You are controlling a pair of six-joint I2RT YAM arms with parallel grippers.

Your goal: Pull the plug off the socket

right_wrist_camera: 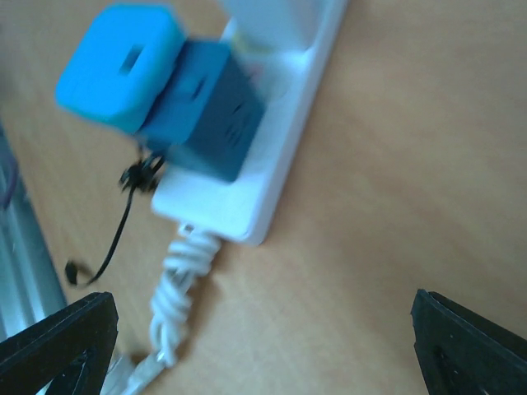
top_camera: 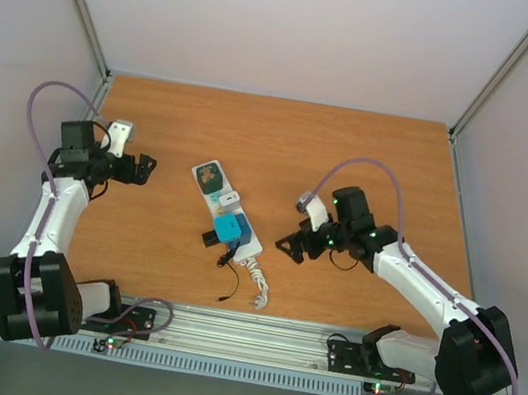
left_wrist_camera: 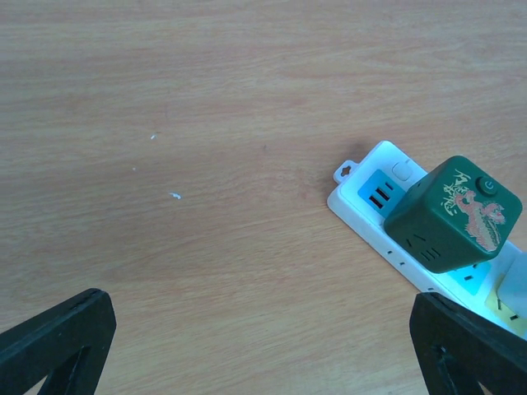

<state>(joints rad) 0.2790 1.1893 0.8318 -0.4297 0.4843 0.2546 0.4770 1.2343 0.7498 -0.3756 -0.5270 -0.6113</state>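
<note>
The long white socket [right_wrist_camera: 288, 123] lies on the wooden surface [top_camera: 371, 165], carrying a green plug [left_wrist_camera: 453, 214] and a blue plug [right_wrist_camera: 165, 90]; both arms' jaws are released.

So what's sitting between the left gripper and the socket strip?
Nothing but bare wooden table. The top external view shows an empty stretch from the left gripper to the socket; the left wrist view shows only tiny white specks there.

The green plug bears Chinese characters and a power symbol.
</note>
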